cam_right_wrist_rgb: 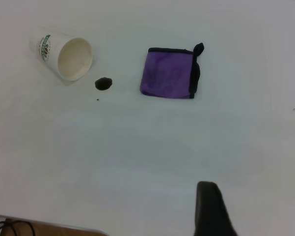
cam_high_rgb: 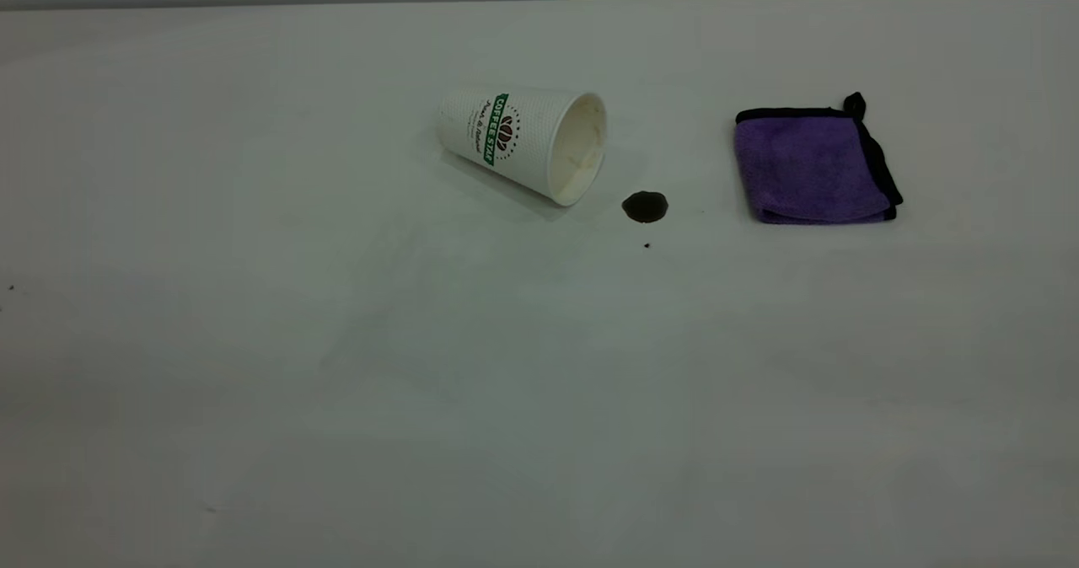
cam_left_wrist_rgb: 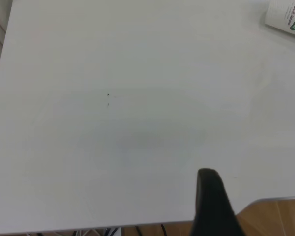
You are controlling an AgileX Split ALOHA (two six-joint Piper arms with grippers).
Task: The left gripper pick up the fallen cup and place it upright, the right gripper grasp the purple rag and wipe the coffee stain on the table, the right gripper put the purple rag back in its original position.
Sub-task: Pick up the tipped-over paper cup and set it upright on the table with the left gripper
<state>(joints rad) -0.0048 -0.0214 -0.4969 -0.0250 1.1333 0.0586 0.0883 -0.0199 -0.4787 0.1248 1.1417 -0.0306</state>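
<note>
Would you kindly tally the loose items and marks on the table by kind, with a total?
Cups: 1, the cup, on its side
Rags: 1, the purple rag, folded
Stains: 1, the coffee stain
Specks: 1, tiny dark speck
Total: 4
</note>
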